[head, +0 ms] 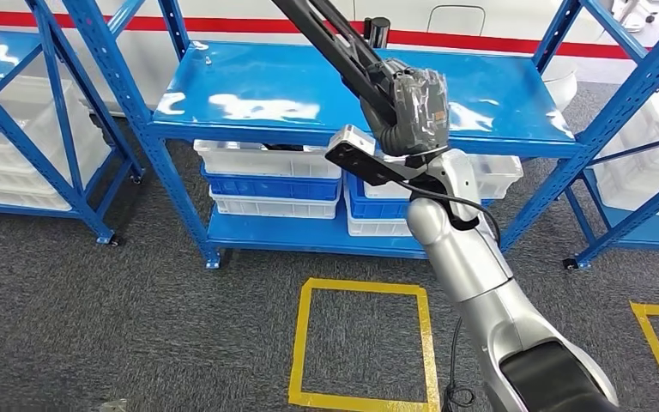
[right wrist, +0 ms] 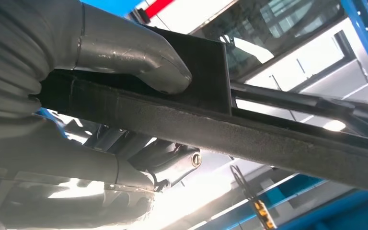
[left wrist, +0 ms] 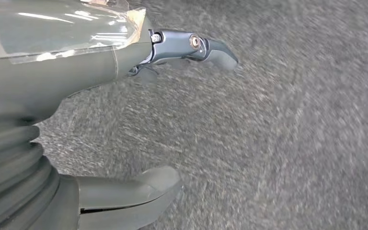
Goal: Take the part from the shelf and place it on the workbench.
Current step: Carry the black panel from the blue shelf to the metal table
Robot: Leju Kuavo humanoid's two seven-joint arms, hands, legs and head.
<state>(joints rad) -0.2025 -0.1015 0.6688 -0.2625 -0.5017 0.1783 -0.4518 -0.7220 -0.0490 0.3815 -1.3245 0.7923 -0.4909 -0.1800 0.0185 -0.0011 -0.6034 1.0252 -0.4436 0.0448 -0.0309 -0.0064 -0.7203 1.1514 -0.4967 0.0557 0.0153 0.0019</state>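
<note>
My right hand (head: 412,107) clamps the long black part (head: 330,34), thumb (right wrist: 139,57) pressed on it, raised above the blue shelf (head: 249,94). My left hand (left wrist: 76,96) hangs over grey carpet (left wrist: 292,143), fingers apart, holding nothing.

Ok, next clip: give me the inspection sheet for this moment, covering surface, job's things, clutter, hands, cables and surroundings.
Surface: glossy blue metal shelf top, bare where visible; workbench nothing seen.
Job's things: long black bar-shaped part, lifted above the shelf, running up out of the head view.
Clutter: stacked white and blue plastic bins on the lower shelf level.
Hands: right hand grips the part, thumb pressed on it; left hand hangs over the carpet holding nothing, fingers apart.
Cables: black cable looping along the right wrist and forearm.
Surroundings: grey carpet with yellow tape square; more blue racks on both sides; white wall with a red stripe.
</note>
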